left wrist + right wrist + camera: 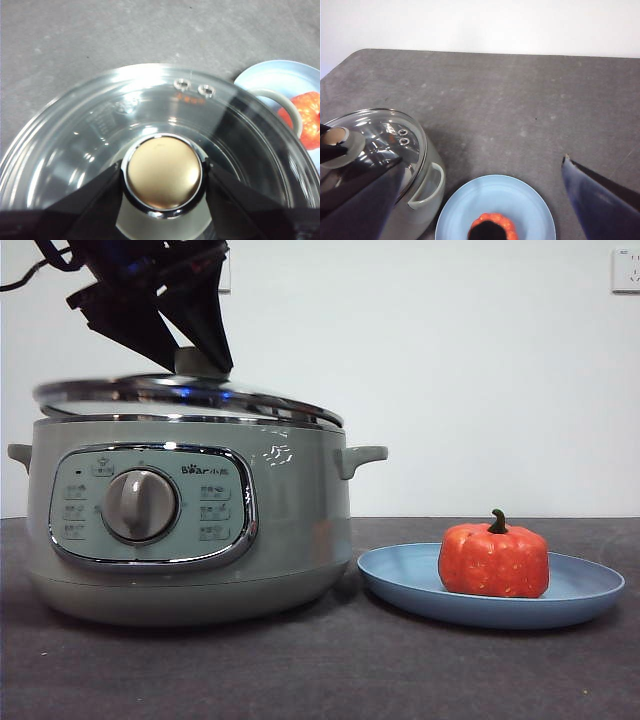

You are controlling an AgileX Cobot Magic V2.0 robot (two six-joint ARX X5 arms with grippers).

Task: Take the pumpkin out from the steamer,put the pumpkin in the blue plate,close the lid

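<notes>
Left hand (162, 180): jaws pinching the knob of the lid (190, 395)
Lid: on the steamer (190, 530), slightly tilted
Pumpkin (494, 560): upright in the blue plate (590, 585), right of the steamer
Right hand (480, 200): spread wide, high above the plate
Tabletop (330, 670): dark grey

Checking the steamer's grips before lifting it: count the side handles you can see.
2. One handle sticks out from the steamer on the side away from the blue plate; the other handle faces the plate. None appears hidden.
</notes>
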